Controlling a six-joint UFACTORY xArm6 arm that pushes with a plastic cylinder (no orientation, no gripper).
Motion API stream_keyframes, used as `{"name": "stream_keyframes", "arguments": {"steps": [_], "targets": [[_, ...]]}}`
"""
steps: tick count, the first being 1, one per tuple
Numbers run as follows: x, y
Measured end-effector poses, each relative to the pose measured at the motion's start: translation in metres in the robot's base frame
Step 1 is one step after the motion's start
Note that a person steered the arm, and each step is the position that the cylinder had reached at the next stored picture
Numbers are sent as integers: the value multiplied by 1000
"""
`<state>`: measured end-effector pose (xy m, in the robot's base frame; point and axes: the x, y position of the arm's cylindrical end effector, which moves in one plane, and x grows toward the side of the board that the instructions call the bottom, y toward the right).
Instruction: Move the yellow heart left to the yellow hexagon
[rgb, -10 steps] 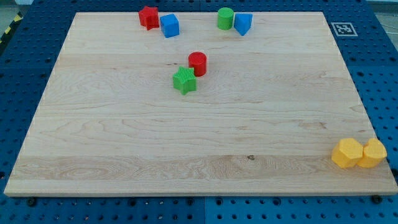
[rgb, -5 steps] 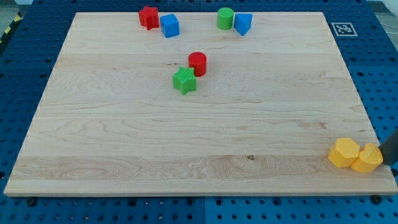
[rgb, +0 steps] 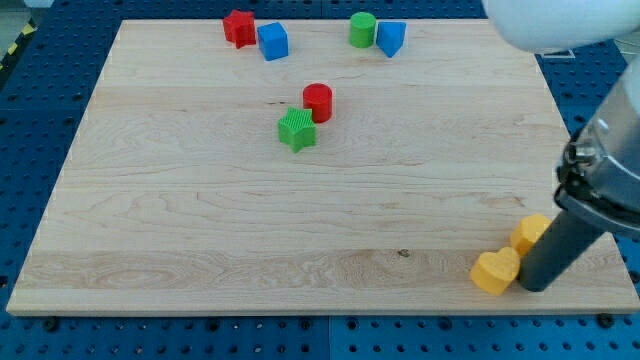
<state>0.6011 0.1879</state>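
Note:
The yellow heart (rgb: 495, 271) lies near the board's bottom right corner. The yellow hexagon (rgb: 530, 232) sits just up and to the right of it, partly hidden behind my rod; the two look to be touching or nearly so. My tip (rgb: 531, 289) is down on the board right against the heart's right side, below the hexagon. The dark rod rises up and to the right from there to the arm's body at the view's right edge.
A red cylinder (rgb: 317, 102) and a green star (rgb: 296, 130) sit together left of centre. Along the top edge are a red star (rgb: 239, 27), a blue cube (rgb: 272, 41), a green cylinder (rgb: 362, 30) and a blue wedge-like block (rgb: 390, 38). The wooden board's (rgb: 200, 230) bottom edge is close below the heart.
My rod has come in from the right edge. The heart has slid left and down, passing below the hexagon to its left side; the hexagon has shifted a little left and up.

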Motion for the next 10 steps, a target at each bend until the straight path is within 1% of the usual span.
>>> {"name": "stream_keyframes", "arguments": {"steps": [4, 6, 7, 9, 10], "targets": [[0, -103], [0, -145], [0, -157], [2, -160], [2, -142]]}}
